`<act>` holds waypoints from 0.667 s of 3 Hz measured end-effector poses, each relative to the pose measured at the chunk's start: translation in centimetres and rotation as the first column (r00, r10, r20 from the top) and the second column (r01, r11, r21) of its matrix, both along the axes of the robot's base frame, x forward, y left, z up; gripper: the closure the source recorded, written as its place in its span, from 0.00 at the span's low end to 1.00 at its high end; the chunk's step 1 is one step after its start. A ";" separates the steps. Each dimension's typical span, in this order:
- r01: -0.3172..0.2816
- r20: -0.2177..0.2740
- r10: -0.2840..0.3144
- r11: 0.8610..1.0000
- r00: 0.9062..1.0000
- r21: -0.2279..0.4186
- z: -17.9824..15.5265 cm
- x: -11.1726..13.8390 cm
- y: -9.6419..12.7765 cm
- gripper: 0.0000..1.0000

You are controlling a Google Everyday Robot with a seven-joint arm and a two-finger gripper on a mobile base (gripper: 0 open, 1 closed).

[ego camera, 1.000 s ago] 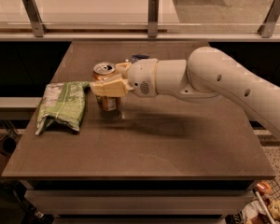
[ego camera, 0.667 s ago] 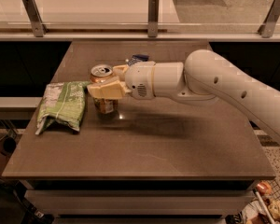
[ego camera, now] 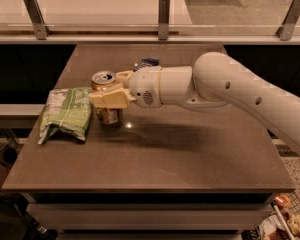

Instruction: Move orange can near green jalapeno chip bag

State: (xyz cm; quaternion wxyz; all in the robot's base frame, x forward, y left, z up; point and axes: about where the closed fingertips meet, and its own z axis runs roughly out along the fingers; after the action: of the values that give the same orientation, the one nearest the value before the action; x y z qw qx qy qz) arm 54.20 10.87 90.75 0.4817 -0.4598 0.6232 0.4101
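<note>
camera view: gripper point(ego camera: 107, 98) opening at the middle of the upright orange can point(ego camera: 104, 78), hiding most of its side; just beside the green jalapeno chip bag point(ego camera: 66, 113) lying on the table point(ego camera: 190, 154). dark blue packet point(ego camera: 148, 62) mostly hidden behind the arm point(ego camera: 230, 91).

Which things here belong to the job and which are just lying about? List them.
Job in hand:
- orange can, upright on the table
- gripper, opening at the can
- green jalapeno chip bag, lying just left of the can

Lying about:
- dark blue packet, toward the table's far edge, behind the arm
</note>
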 end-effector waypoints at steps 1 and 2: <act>-0.004 0.001 0.004 1.000 1.000 0.000 0.0 -0.1 0.2 0.60; -0.008 0.001 0.008 1.000 1.000 -0.001 0.1 -0.2 0.4 0.37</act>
State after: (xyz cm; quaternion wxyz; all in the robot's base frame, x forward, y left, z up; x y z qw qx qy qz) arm 53.99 11.29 90.83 0.4803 -0.4627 0.6212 0.4115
